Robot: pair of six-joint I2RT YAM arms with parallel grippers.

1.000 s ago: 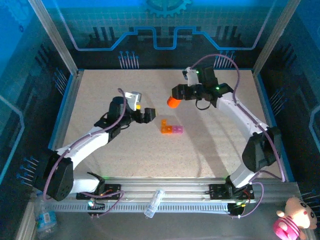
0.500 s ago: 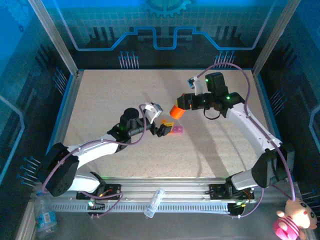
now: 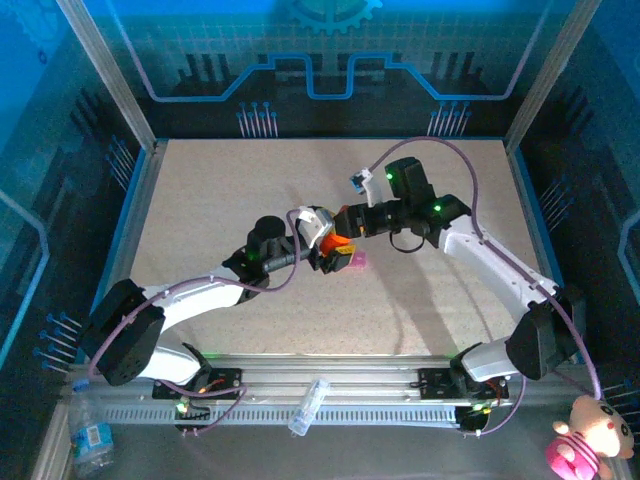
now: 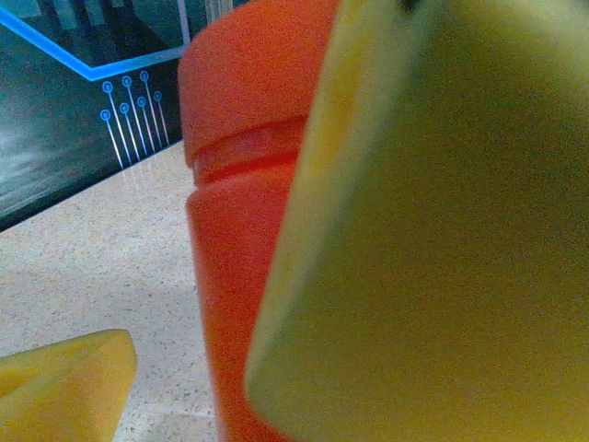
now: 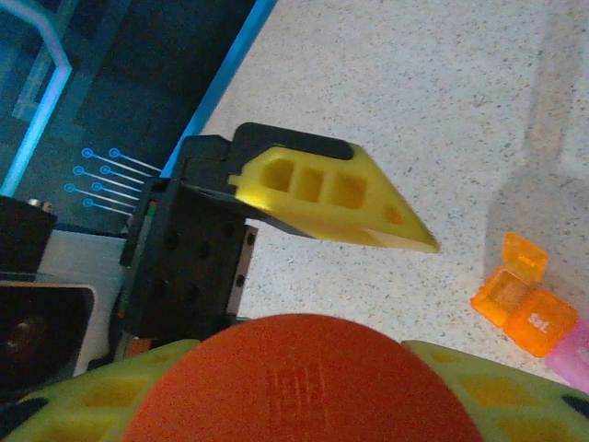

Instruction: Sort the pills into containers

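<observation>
Right pincer clamped on orange bottle. Left pincer wide, bottle between its jaws, one pad apart from it.

Likely step: second grip on the bottle for uncapping. Centre bottle between left pads, square to its axis, bite on the stepped band, not the smooth body. Hold right grip firm against twist.

Containers on worktop, below and right of right pincer, clear of the bottle: short joined strip, two translucent orange boxes plus a pink one, one orange lid flipped up. Pills not discernible.
</observation>
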